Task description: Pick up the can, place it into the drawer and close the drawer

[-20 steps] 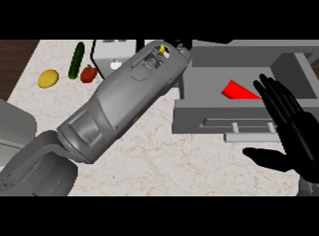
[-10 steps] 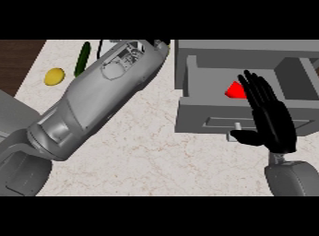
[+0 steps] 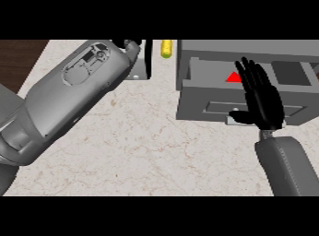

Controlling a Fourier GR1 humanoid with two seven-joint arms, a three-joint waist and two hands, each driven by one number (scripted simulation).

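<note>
**Open hand over open drawer, red can inside**

Your robot's right hand (image 3: 263,99) stood over the open drawer (image 3: 249,109) at the right of the marble counter (image 3: 149,147), its fingers (image 3: 252,76) straight and together, pointing toward the far side, and holding nothing. The thumb lay across the drawer's front panel, close to the handle (image 3: 233,119). The grey right forearm (image 3: 289,168) rose from the near edge just below it.

The can (image 3: 234,77), showing as a small red shape, sat inside the drawer's compartment, partly hidden behind the fingers. You could not tell from this view whether the fingers touched it or stood above it.

Your left forearm (image 3: 60,99) crossed the left half of the view, running from the near left corner toward the far middle. Only a dark scrap of the left hand (image 3: 130,44) showed at its far end, and you could not tell how its fingers stood.

A yellow object (image 3: 166,48) lay at the far edge, between the left hand and the drawer cabinet. A dark upright strip (image 3: 149,59) stood just left of it.
</note>
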